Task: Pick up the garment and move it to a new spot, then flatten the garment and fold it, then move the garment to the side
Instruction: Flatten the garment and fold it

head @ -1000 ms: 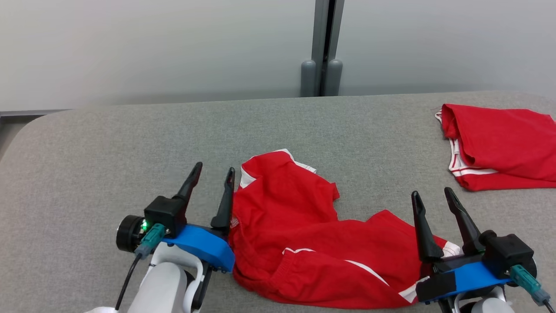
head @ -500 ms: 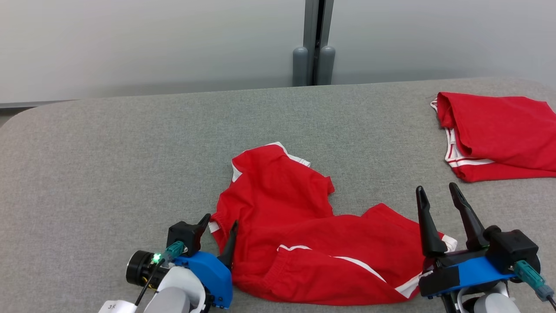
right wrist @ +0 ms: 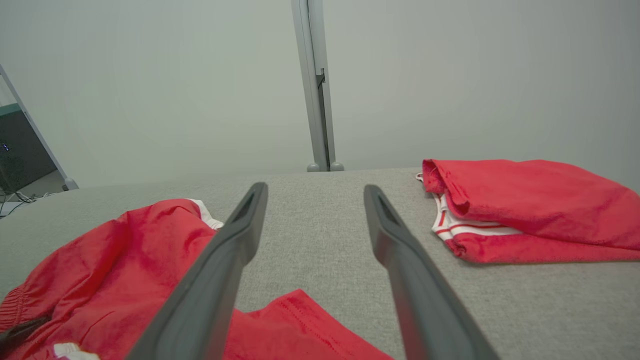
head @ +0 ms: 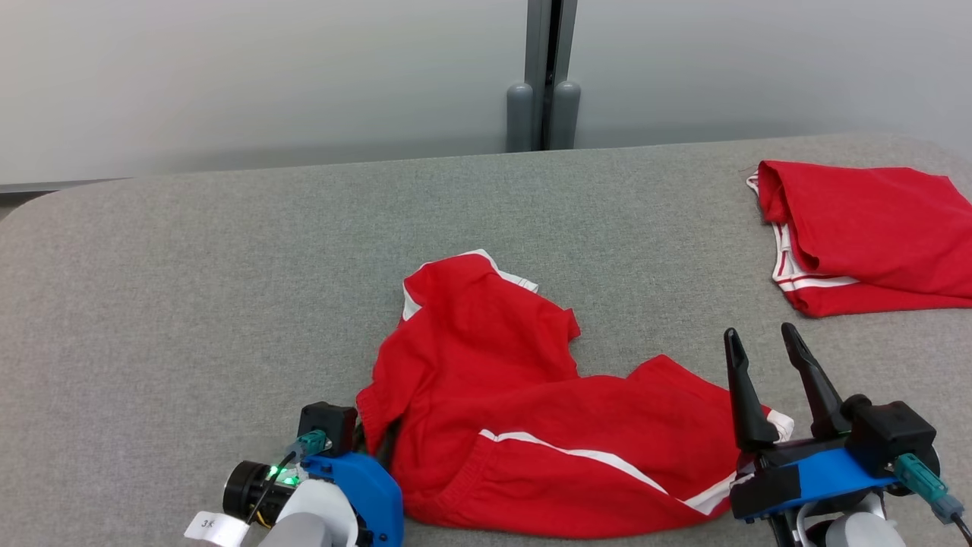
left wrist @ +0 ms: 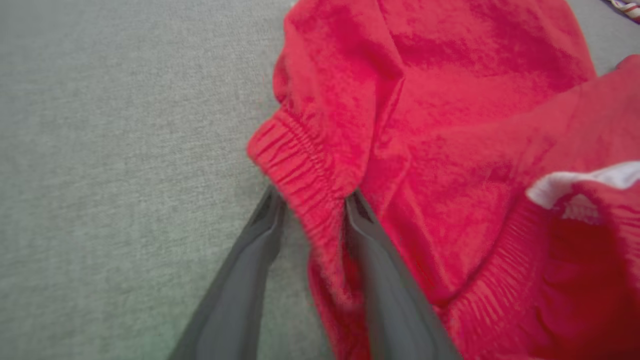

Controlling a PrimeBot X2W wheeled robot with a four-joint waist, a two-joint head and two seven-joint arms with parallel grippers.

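Left wrist view: my left pincer (left wrist: 312, 195) has one finger on either side of the elastic waistband (left wrist: 295, 165) of the red shorts (left wrist: 450, 100), and both tips touch cloth. The gathered band fills the gap between the fingers. I can't tell if it's clamped or just astride. The rest of the shorts spreads ahead and to the right of this pincer, crumpled, with a bit of white trim at the far right. Bare grey desk (left wrist: 100, 150) lies left of the fingers.

Head view: the left pincer sits low at the shorts' near-left corner, its tips hidden by cloth. The shorts lie rumpled on the desk between my two pincers, with a white stripe across the near part. My right pincer (head: 759, 332) is spread wide and holds nothing. Its fingers point away from me at the right end of the shorts; I can't tell if it touches them. A folded red garment (head: 866, 228) lies ahead and to the right of that pincer, well apart from the shorts.
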